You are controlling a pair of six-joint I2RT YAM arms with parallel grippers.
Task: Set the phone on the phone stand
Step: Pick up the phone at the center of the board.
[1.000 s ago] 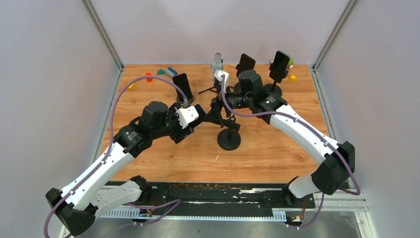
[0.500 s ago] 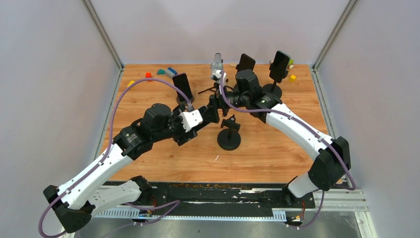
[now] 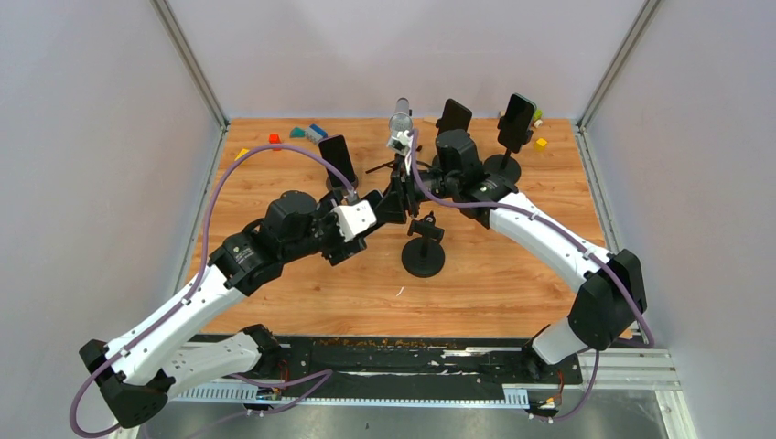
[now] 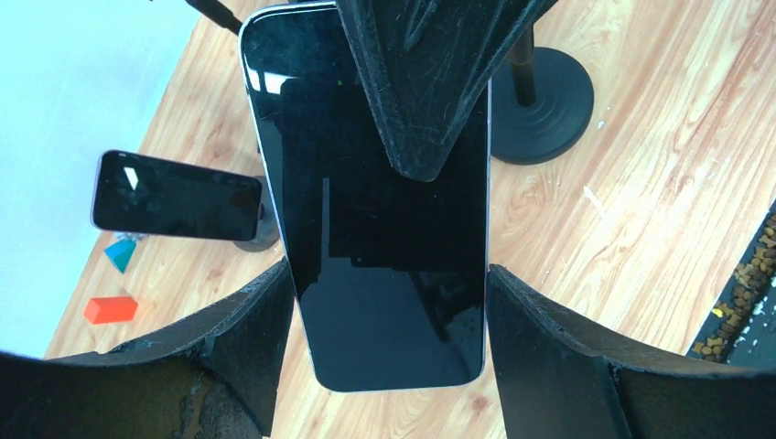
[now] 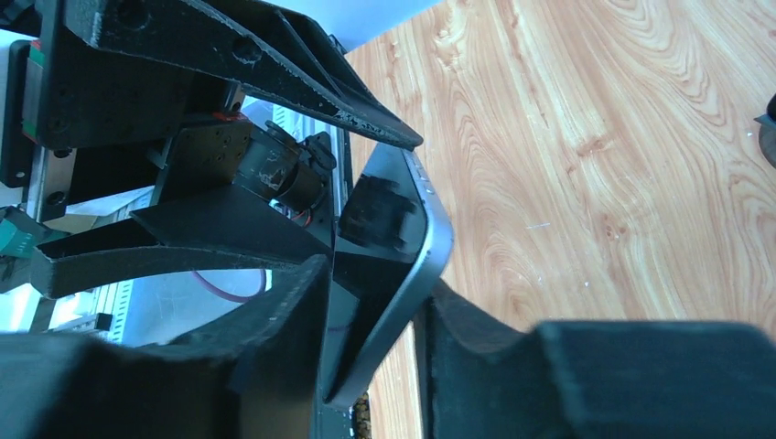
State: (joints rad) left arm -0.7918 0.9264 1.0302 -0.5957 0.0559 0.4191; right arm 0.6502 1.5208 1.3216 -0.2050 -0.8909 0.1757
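Left wrist: L gripper [image 4: 389,283] is clamping glossy black rect. phone [image 4: 375,238] by long edges; R gripper [image 5: 371,283] is straddling it, grip unclear.

The left arm [image 3: 183,311] and right arm [image 3: 549,238] are bent inward, with the wrists nearly meeting. The left claw [image 4: 389,274] holds the phone [image 4: 366,302] by its two long edges. Opposite it, the right claw [image 5: 373,279] pinches the flat faces.

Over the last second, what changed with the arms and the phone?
The right gripper swung from beside the empty stand toward the left gripper and closed on the phone. The left gripper barely moved, keeping its hold. Stand and other phones stayed put.
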